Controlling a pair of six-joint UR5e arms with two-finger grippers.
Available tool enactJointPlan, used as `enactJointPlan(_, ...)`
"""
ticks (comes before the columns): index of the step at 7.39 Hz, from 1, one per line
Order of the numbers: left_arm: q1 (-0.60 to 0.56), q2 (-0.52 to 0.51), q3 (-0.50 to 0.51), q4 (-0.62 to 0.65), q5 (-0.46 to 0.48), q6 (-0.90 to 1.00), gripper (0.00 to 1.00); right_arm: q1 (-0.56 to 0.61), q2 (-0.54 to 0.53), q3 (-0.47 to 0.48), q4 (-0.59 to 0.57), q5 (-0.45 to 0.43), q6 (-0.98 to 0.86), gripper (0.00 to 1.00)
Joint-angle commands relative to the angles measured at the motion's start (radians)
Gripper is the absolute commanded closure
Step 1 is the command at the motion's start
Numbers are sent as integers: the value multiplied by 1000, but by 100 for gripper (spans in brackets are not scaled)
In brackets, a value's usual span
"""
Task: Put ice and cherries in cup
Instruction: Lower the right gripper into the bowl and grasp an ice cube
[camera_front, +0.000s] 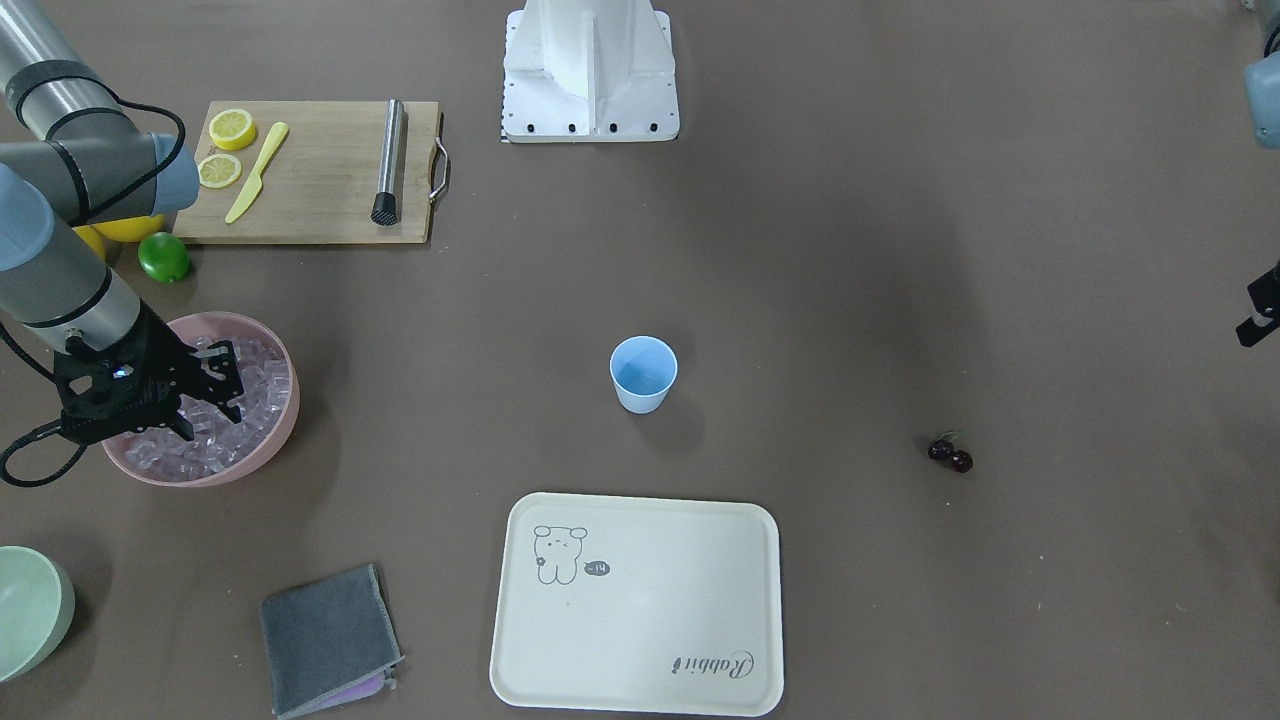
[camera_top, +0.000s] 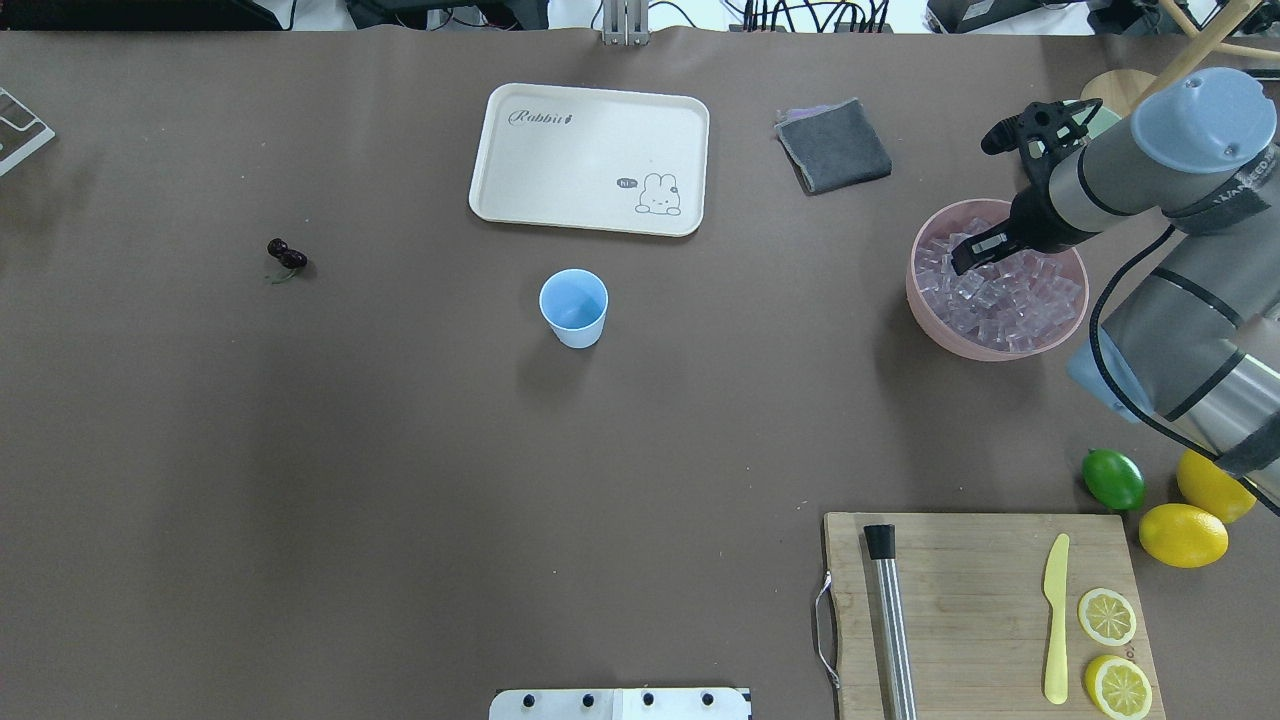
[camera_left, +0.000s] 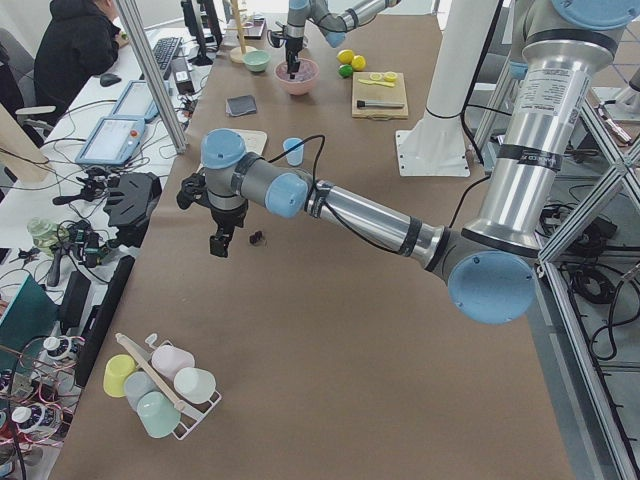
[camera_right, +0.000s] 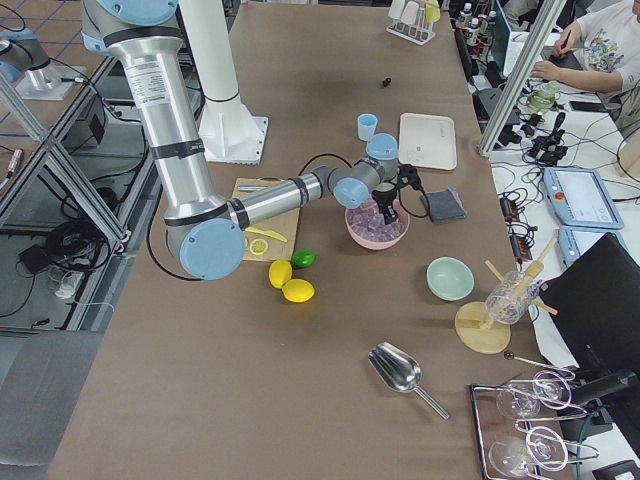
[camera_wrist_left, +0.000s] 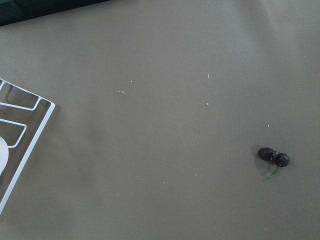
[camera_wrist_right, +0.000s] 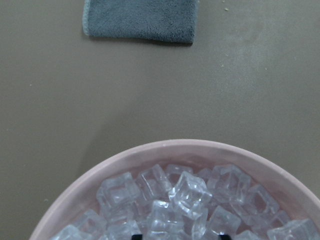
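Overhead exterior: cup (camera_top: 573, 308) upright mid-table, mouth up. Cherries (camera_top: 287, 253) well to its left, pair's long axis diagonal, stems toward robot's side. My right gripper (camera_front: 208, 405): jaws spread, tips down just above ice (camera_top: 1000, 295) inside pink bowl (camera_top: 935, 330). Left gripper (camera_left: 217, 245) hovers near cherries; jaws fully open.

right arm (camera_front: 80, 295), left arm (camera_left: 370, 215): silver tubes | joints (camera_top: 1200, 110): pale blue round caps, black rings | cables (camera_top: 1097, 335): black, looping outside wrists | right claw (camera_front: 210, 402), left claw (camera_left: 220, 245): black, skeletal | pedestal (camera_front: 590, 90): white, row of black bolts
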Motion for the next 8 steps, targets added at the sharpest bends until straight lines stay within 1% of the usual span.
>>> enactJointPlan(1, 0, 0, 5, 0, 0, 0, 2, -4, -3, -7, 0, -4, 0, 2)
enactJointPlan(5, 3, 0, 8, 0, 0, 2, 2, -32, -23, -2, 3, -6, 0, 2)
enactJointPlan(7, 3, 0, 3, 0, 0, 2, 2, -29, -59, 31, 3, -3, 0, 3)
enactJointPlan(8, 3, 0, 3, 0, 0, 2, 2, -30, -62, 34, 1, -4, 1, 9)
